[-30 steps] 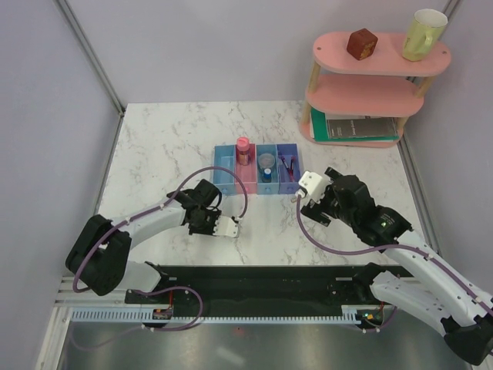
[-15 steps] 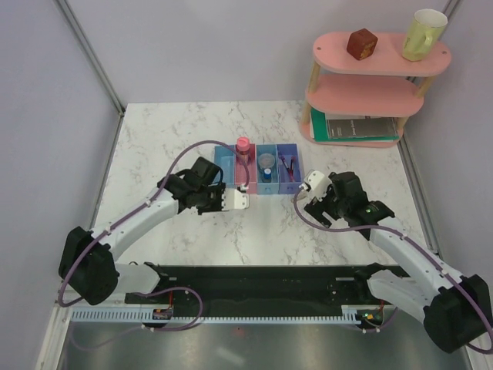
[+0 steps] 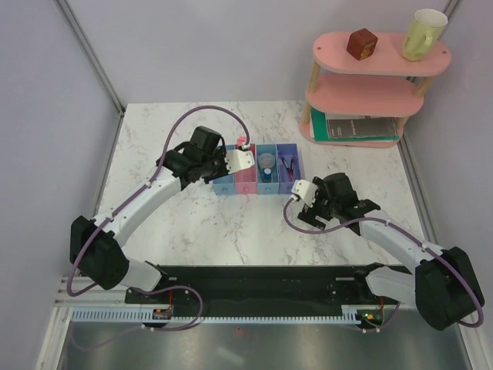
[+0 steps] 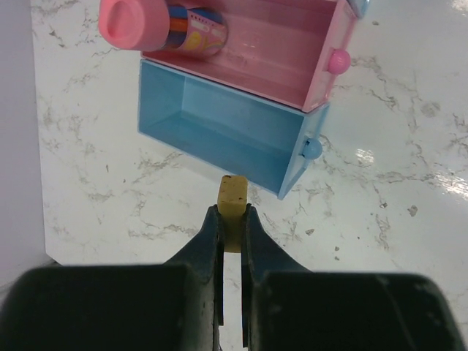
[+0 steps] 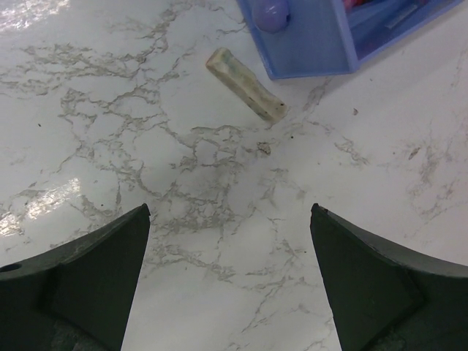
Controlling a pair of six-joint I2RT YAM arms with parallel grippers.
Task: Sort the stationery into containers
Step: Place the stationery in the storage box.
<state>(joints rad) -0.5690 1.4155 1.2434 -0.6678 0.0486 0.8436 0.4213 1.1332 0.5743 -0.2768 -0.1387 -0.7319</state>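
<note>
Left pincer (image 4: 231,216) pinching beige piece (image 4: 232,191); right pincer (image 5: 229,213) spread, second beige piece (image 5: 246,84) ahead.

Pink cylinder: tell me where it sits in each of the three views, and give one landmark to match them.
Top external: the pink cylinder is near the picture's centre, at the far end of the pink bin.
Left wrist: top left corner, in the pink bin.
Right wrist: not in it.
Shared landmark: the row of joined bins; its purple-blue end bin shows in the right wrist view.
</note>
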